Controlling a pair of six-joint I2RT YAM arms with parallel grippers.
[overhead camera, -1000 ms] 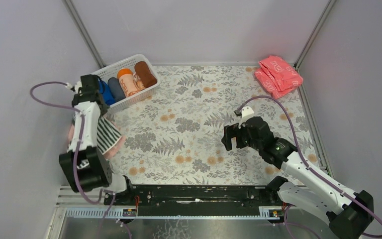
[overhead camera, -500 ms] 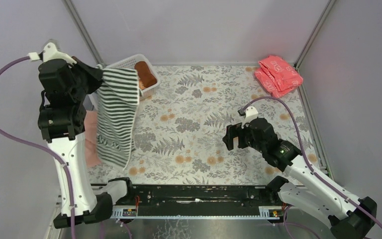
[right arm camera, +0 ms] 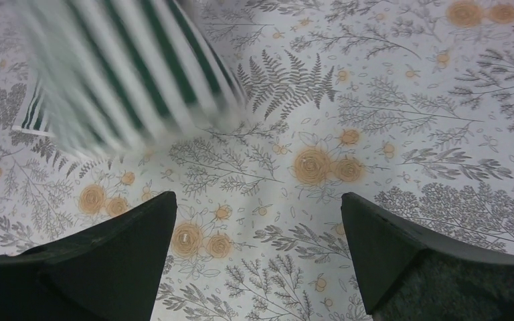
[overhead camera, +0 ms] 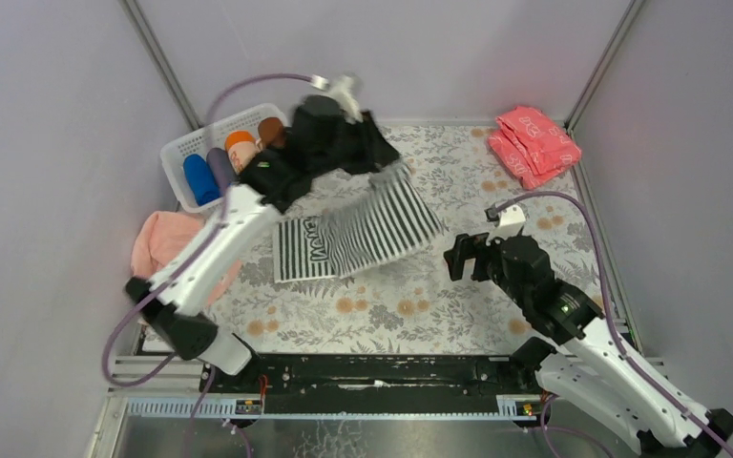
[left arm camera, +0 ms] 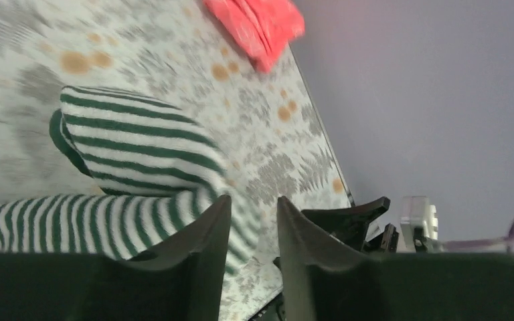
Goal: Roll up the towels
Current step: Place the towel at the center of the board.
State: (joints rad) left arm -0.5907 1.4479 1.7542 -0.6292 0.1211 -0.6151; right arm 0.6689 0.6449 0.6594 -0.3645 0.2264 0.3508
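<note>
The striped towel [overhead camera: 363, 234] is spread open at the middle of the flowered table [overhead camera: 420, 305]. Its end with the white lettering lies flat on the side of my left arm, and its far corner is raised, just beside my left claw [overhead camera: 384, 170]. The stripes there are blurred in the overhead view and in my right wrist view.

My left claw's jaws are parted by a narrow gap, and my left wrist camera shows table pattern through it. The cloth's edge runs right along one finger [left arm camera: 207, 241]; I cannot tell whether it touches the cloth.

My right claw [overhead camera: 468, 256] has its jaws spread wide with nothing between them. It hangs over bare table near the towel's right edge, apart from it.

The pale pink towel [overhead camera: 167, 239] lies in a heap at the table's left edge. Behind it, a white basket [overhead camera: 179, 150] holds rolled towels side by side: blue, grey-purple, orange and rust-brown [overhead camera: 269, 129]. A stack of coral-red folded pieces [overhead camera: 534, 143] sits in the far right corner.
</note>
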